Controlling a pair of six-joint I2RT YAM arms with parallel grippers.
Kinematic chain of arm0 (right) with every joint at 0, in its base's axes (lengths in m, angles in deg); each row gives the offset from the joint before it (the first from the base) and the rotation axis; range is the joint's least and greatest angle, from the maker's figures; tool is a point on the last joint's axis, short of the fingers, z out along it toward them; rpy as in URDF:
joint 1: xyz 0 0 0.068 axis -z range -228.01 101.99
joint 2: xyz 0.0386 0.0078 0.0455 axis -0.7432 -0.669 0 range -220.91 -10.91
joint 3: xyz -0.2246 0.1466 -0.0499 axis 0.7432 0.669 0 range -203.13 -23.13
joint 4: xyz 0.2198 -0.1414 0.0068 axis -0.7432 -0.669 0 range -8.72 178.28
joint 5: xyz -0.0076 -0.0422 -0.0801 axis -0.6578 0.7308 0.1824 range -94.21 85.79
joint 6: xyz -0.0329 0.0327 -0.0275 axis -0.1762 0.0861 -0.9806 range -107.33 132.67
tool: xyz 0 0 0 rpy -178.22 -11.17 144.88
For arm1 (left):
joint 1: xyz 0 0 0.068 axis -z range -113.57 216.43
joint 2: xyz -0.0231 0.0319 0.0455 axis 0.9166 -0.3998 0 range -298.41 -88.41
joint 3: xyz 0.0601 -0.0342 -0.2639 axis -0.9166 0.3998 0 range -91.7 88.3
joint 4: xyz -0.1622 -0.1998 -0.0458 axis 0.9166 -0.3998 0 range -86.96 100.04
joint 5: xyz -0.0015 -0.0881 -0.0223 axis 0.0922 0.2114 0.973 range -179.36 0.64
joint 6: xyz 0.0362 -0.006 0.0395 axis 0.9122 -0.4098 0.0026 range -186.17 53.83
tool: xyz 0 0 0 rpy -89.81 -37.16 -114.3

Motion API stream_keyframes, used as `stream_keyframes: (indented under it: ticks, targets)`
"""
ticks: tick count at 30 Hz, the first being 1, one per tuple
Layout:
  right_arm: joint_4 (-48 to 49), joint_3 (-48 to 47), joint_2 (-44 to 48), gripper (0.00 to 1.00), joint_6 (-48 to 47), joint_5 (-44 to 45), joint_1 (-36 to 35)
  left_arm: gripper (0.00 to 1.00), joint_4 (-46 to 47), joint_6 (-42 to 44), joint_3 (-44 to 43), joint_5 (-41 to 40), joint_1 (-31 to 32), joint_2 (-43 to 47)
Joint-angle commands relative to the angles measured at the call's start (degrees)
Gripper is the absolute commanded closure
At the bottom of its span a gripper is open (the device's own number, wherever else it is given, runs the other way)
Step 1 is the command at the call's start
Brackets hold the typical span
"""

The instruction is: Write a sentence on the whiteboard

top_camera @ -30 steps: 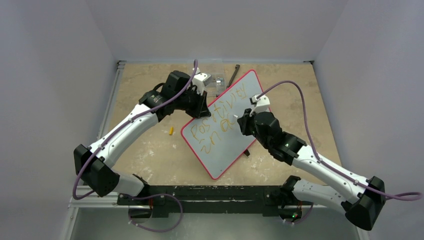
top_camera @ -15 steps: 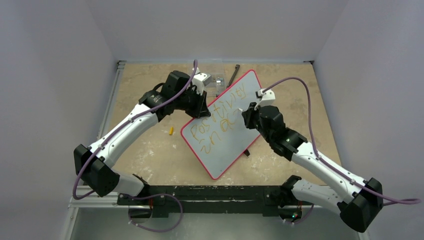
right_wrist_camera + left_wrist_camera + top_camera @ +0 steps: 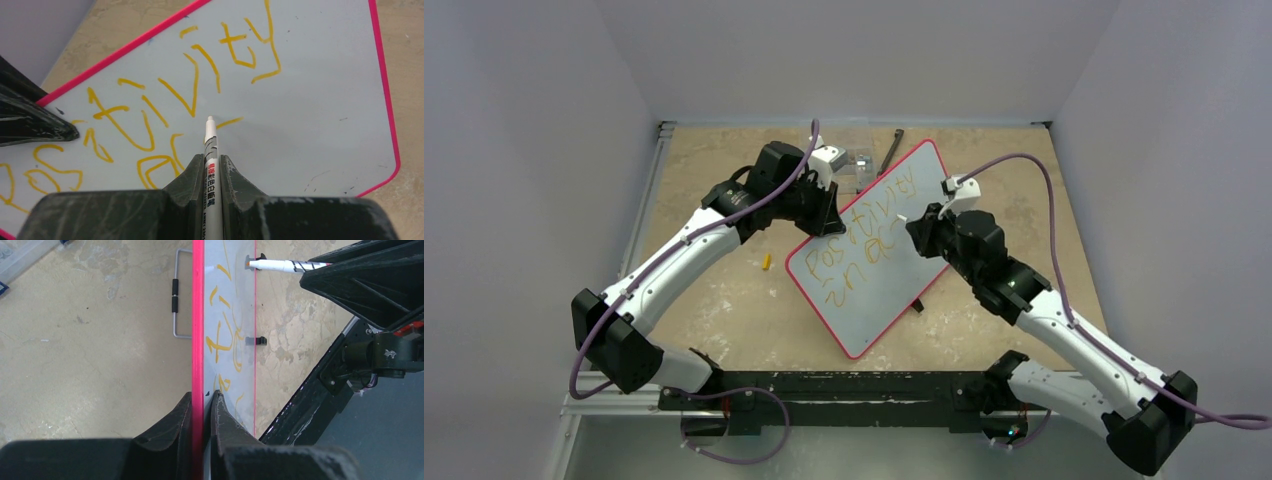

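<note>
The whiteboard (image 3: pixel 879 295) with its red-pink frame lies tilted across the middle of the table. The sentence (image 3: pixel 864 228) in orange-yellow reads "Positivity" with "in a" and a short new stroke below it (image 3: pixel 230 121). My left gripper (image 3: pixel 824 215) is shut on the board's upper left frame edge (image 3: pixel 198 315), one finger on each face (image 3: pixel 202 397). My right gripper (image 3: pixel 921 228) is shut on a white marker (image 3: pixel 210 145), also seen in the left wrist view (image 3: pixel 285 264). Its tip is at the board just right of the "a", by the short stroke.
A small yellow cap (image 3: pixel 765 263) lies on the table left of the board. A clear plastic box (image 3: pixel 856 165) and a dark strip (image 3: pixel 896 140) sit at the back. A wire stand (image 3: pixel 176 292) and a black foot (image 3: pixel 257 340) sit at the board's edges.
My right gripper has moved the marker a little toward the far right along the second line, past the "a". The left gripper and the board have not moved.
</note>
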Motion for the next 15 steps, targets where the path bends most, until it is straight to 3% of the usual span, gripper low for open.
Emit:
stream_keyframes:
  ticks: [1,15]
  targets:
    - [1.9,-3.6,1.1,1.00,0.0,-3.5,0.1,1.00,-5.3,7.1,1.2,-7.4,0.1,-0.8]
    - [4.5,-2.7,-4.4,1.00,0.2,-0.4,0.2,1.00,-5.4,7.0,1.2,-8.0,0.1,-0.5]
